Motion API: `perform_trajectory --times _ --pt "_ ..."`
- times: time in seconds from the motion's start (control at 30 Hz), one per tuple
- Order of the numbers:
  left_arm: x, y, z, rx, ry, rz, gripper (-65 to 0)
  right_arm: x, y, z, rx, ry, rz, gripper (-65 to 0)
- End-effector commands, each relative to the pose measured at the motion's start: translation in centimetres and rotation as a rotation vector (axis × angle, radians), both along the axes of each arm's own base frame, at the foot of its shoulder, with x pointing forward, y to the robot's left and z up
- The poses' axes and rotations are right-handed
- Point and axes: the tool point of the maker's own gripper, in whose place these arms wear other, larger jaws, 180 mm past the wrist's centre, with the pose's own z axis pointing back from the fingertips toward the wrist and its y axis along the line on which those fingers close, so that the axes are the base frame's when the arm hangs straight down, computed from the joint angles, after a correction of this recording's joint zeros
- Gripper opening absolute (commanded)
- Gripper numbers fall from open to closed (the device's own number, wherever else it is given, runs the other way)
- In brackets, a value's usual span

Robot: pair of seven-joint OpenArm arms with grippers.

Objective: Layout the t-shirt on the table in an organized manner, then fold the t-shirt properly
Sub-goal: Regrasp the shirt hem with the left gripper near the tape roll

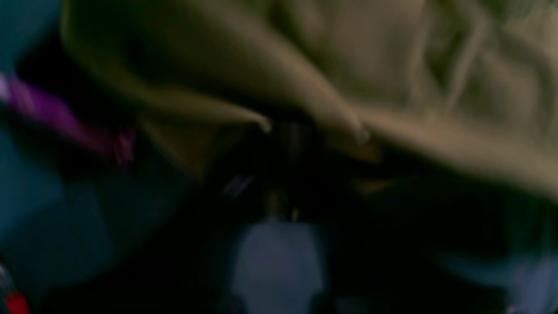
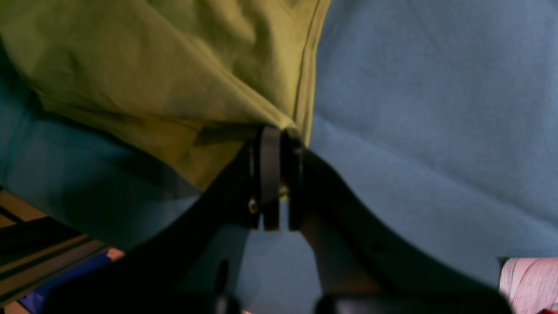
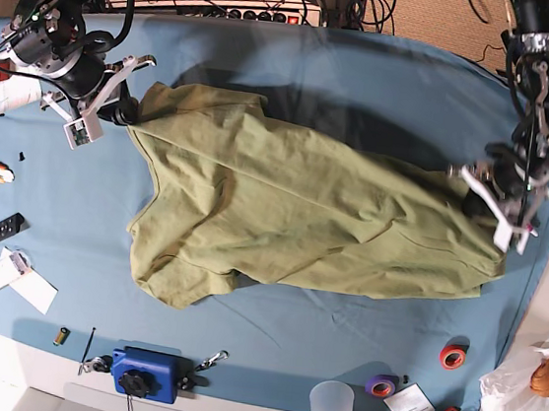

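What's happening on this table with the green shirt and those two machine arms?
Two robot arms are stretching out an olive t-shirt over a blue-covered table. The right gripper is shut on one edge of the fabric, by a seam. The left gripper, at the shirt's opposite end, is closing on the cloth there, though its own camera view is too blurred to show the pinch. The shirt hangs between them, wrinkled, with one end bunched. It is neither flat nor folded yet.
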Motion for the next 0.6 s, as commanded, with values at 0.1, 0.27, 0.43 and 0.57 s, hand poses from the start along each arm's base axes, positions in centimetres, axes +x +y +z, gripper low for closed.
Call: perform_trajectory --times 0.1,0.27,0.43,0.57 --pt "3.1 -0.4 3.6 -0.019 -0.122 0.001 -65.0 0.6 -0.2 1.1 -0.012 -0.044 0.009 -65.0" --pt "5.2 -0.7 6.2 -0.033 -0.202 0.002 -65.0 0.6 -0.2 1.2 -0.010 -0.047 0.010 -65.0" --pt "7.5 -2.9 9.9 -0.053 -0.343 -0.100 -65.0 0.8 0.2 1.4 0.011 -0.064 0.016 -65.0" --pt "9.4 -8.1 9.3 -0.061 -0.324 -0.251 -65.0 0.8 0.5 1.6 0.029 -0.069 0.022 -65.0"
